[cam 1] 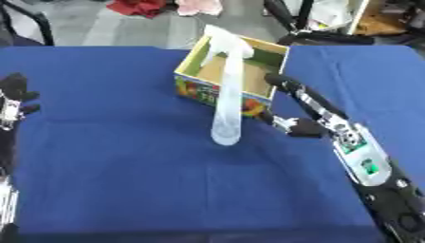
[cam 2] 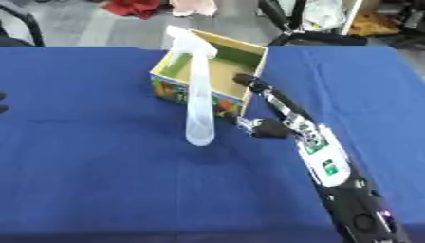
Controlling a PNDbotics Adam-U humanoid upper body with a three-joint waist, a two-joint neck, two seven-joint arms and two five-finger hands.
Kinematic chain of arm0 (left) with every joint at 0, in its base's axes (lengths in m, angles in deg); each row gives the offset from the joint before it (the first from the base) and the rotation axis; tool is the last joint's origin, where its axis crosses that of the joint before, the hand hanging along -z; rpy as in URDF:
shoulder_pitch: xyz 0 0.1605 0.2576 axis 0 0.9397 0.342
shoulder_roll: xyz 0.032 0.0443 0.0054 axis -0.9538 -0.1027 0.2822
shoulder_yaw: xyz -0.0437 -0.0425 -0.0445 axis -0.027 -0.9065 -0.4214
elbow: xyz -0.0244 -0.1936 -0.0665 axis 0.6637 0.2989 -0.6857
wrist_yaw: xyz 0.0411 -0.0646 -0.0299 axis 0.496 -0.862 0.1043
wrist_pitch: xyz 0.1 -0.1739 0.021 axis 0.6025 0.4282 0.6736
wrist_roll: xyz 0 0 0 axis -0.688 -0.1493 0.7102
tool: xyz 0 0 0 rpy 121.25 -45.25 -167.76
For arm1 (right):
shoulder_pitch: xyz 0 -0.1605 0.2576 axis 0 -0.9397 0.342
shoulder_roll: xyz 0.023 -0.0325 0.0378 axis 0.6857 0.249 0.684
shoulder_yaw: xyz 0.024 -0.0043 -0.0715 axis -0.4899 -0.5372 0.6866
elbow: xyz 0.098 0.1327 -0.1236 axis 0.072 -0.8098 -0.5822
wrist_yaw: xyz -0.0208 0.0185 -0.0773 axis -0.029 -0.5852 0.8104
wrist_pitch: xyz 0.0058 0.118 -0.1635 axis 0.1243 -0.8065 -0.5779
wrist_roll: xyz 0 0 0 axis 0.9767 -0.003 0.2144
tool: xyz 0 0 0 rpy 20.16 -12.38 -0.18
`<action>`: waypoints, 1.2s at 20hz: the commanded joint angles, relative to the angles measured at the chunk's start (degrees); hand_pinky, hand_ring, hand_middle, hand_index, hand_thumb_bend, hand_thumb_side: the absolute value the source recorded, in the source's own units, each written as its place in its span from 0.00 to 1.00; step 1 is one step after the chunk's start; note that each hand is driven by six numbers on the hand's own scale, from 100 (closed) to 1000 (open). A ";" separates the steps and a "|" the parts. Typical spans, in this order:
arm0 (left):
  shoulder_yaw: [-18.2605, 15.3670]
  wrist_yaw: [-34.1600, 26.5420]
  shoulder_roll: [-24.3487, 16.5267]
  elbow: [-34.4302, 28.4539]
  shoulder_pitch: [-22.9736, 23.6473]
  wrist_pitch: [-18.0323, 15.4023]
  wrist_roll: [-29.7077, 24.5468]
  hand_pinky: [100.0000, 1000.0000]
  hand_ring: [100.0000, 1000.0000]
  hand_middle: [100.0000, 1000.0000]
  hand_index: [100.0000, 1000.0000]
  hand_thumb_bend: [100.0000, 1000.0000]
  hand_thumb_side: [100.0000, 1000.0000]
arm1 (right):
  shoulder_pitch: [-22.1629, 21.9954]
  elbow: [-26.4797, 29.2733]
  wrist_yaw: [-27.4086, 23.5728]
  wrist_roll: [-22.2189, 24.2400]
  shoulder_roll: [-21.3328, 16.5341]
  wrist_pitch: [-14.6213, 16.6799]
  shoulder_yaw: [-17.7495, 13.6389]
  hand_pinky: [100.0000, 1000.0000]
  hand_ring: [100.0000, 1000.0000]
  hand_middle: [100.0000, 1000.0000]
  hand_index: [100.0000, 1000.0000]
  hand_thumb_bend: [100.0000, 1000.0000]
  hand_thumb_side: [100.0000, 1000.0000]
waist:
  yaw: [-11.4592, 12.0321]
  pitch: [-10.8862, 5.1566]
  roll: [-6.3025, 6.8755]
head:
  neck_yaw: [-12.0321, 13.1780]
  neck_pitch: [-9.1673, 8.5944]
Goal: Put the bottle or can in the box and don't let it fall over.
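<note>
Right hand (cam 1: 311,124): fingers straight and apart, empty, at 3 o'clock of the clear plastic bottle (cam 1: 227,102). Bottle stands on the blue desk (cam 1: 124,156), just in front of the cardboard box (cam 1: 235,76) at 12 o'clock. Likely light, slick and tippy; grasp mid-body. Left hand (cam 1: 15,97): relaxed apart, 9 o'clock edge.

Clear bottle (cam 1: 226,102); yellow box (cam 1: 267,48), colourful print; blue tablecloth (cam 1: 124,166).

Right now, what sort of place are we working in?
Probably a lab or workshop test bench: a table under a blue cloth, black chair legs on bare grey floor behind, and cloth heaps lying on it.
</note>
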 commanded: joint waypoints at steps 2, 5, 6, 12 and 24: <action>0.02 -0.01 -0.71 -1.01 -0.55 -0.12 -0.20 0.76 0.77 0.84 0.89 0.65 0.78 | 1.45 -0.36 1.61 -0.13 0.85 0.73 0.26 1.00 1.00 1.00 0.96 0.36 0.61 | 0.16 -1.09 0.20 | -0.22 -0.09; 0.11 -0.03 -0.67 -0.99 -0.59 -0.14 -0.30 0.76 0.77 0.84 0.89 0.65 0.78 | 1.87 -0.72 2.64 -0.43 1.78 1.01 0.33 1.00 1.00 1.00 0.96 0.37 0.61 | 0.20 -1.12 0.25 | -0.30 -0.09; 0.12 -0.03 -0.66 -0.99 -0.60 -0.15 -0.31 0.76 0.77 0.84 0.89 0.65 0.78 | 2.02 -0.85 2.97 -0.56 2.07 1.08 0.33 1.00 1.00 1.00 0.96 0.36 0.61 | 0.21 -1.13 0.27 | -0.35 -0.09; 0.20 -0.08 -0.58 -0.95 -0.59 -0.17 -0.40 0.76 0.77 0.84 0.89 0.65 0.78 | 3.08 -2.08 4.73 -1.23 3.66 1.40 0.40 1.00 1.00 1.00 0.96 0.36 0.62 | 0.38 -1.22 0.42 | -0.70 -0.09; 0.31 -0.09 -0.36 -0.87 -0.48 -0.18 -0.55 0.76 0.77 0.84 0.89 0.65 0.78 | 6.49 -6.57 9.28 -1.83 6.50 2.61 0.49 1.00 1.00 1.00 0.95 0.36 0.64 | 0.90 -1.30 0.57 | -1.37 -0.09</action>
